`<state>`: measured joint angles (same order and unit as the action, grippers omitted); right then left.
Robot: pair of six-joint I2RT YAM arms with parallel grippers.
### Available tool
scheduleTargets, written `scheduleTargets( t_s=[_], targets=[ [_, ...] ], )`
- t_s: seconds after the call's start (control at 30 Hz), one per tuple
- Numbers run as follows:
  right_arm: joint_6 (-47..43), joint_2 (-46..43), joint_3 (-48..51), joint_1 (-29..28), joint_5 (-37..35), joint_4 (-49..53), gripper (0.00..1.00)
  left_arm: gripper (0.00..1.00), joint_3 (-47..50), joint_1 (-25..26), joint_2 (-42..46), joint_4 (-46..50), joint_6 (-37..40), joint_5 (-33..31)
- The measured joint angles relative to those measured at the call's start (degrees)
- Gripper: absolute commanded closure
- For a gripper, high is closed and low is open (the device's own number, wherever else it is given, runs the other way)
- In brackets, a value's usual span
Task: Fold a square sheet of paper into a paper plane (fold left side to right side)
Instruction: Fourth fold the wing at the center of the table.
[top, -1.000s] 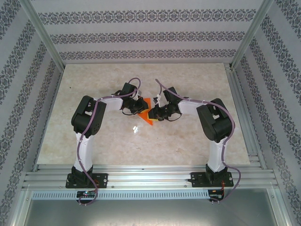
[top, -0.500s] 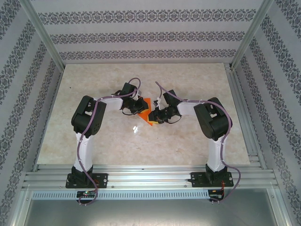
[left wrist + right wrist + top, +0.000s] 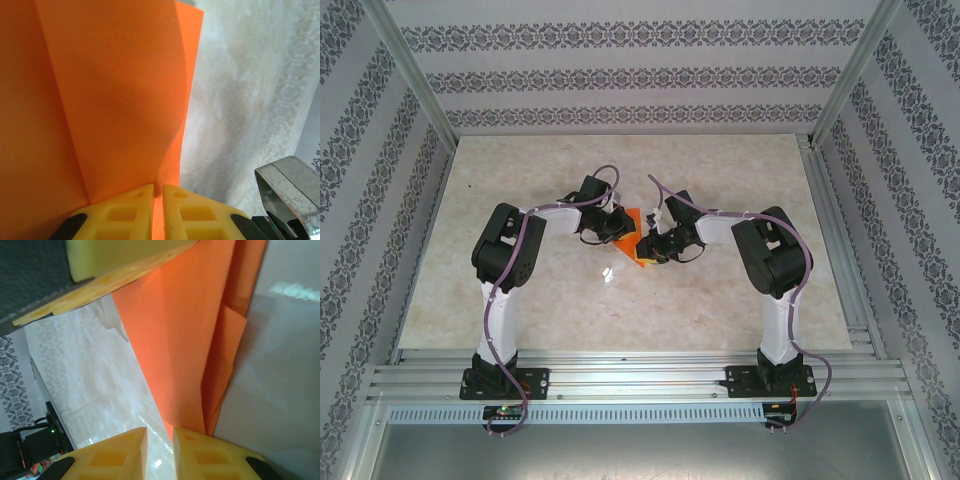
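Now you have the paper (image 3: 638, 243) up between both claws at mid-table.
Your left claw (image 3: 158, 187) is pinched tight on one edge of the paper. Your right claw (image 3: 160, 431) stands narrow with a folded point at its gap, and you cannot tell whether it grips. The table (image 3: 520, 180) edges lie well apart from the paper, with bare top left, right, near and far.
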<state>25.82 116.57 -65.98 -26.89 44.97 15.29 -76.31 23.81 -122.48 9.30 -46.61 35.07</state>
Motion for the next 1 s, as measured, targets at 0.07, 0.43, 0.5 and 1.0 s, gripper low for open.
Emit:
scheduleTargets(
  t_s=[0.07,0.43,0.5,1.0],
  targets=[
    [-0.46,0.04,-0.61,-0.39,-1.05,1.25,0.78,0.85,-0.35,0.00,0.00,0.61,0.22,0.00],
    [-1.03,0.59,-1.90,-0.87,-2.47,3.72,0.79,0.74,-8.02,-1.27,1.27,8.52,4.81,-0.20],
    [-1.03,0.59,-1.92,-0.87,-2.47,3.78,0.79,0.77,-8.09,-1.86,3.39,9.64,5.60,-0.61],
    [-1.07,0.92,-3.32,-1.51,-4.48,6.12,0.81,0.94,8.22,1.62,11.15,1.79,4.52,2.64]
  ],
)
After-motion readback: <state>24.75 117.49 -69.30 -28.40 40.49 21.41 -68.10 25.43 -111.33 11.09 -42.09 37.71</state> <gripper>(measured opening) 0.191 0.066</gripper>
